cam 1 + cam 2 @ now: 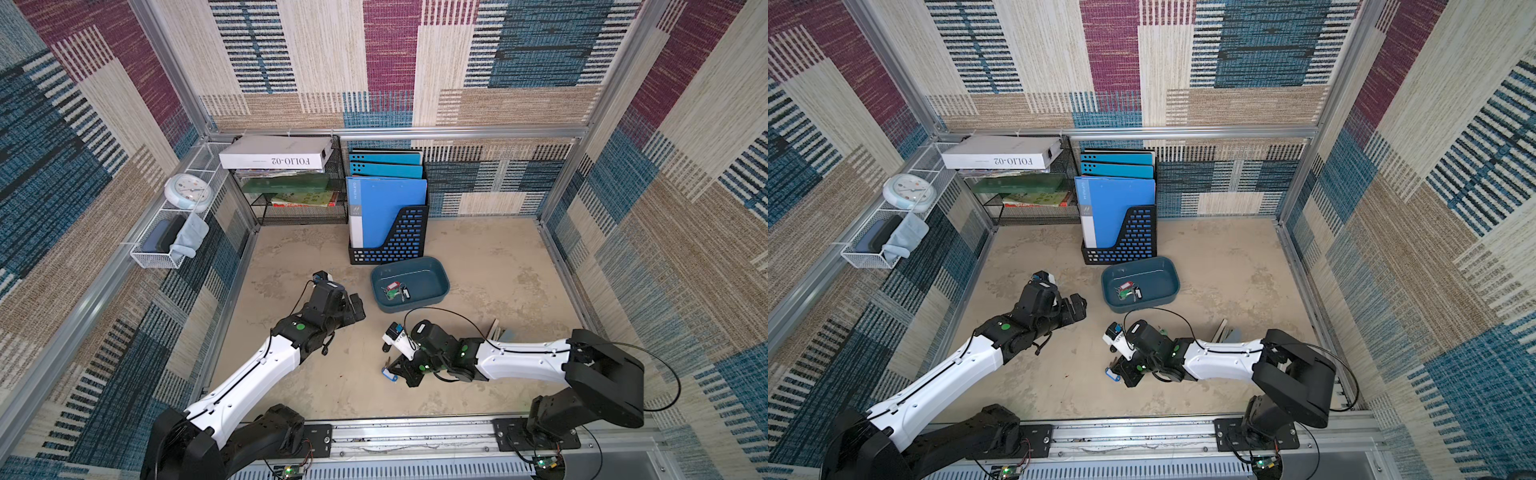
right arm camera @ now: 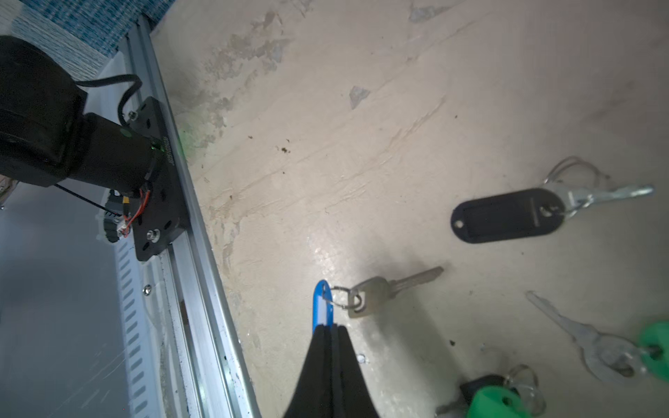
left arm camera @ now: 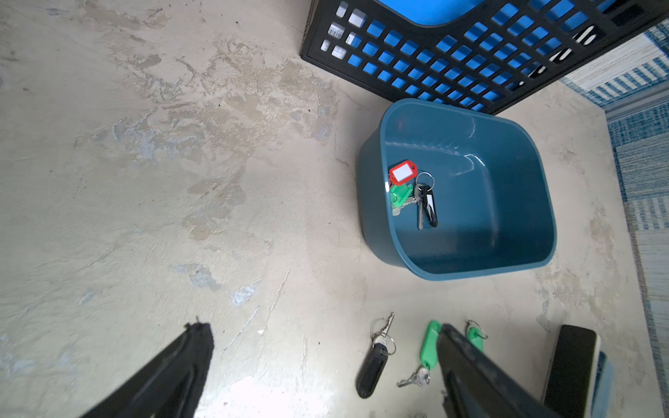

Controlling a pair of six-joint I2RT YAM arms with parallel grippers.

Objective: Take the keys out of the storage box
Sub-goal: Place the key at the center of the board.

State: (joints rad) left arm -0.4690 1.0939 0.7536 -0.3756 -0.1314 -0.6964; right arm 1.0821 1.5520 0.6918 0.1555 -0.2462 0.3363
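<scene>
My right pincer (image 2: 331, 327) grips the blue-tag key (image 2: 322, 304) low at the counter (image 3: 144, 181); the left pincer (image 3: 322, 327) stands open. Several keys (image 3: 373, 365) already lie outside, and about three, I think, are left in the storage box (image 3: 535, 152).

Table (image 1: 498, 257): beige, mottled and scuffed, carrying everything here. A black file holder (image 1: 409, 239) is standing at the back middle, and a black mesh rack (image 1: 303, 216) is standing to its left. A teal box (image 1: 430, 278) is sitting just in front of the file holder. On the bare surface in front of the box, a black-tagged key (image 3: 373, 367) is lying flat, with green-tagged keys (image 3: 430, 343) lying near it. A stapler (image 1: 508, 333) is lying further right, partly hidden. A blue-tagged key (image 2: 322, 304) is held low in my right pincer near the front rail. Cannot tell whether it is resting on the table.
</scene>
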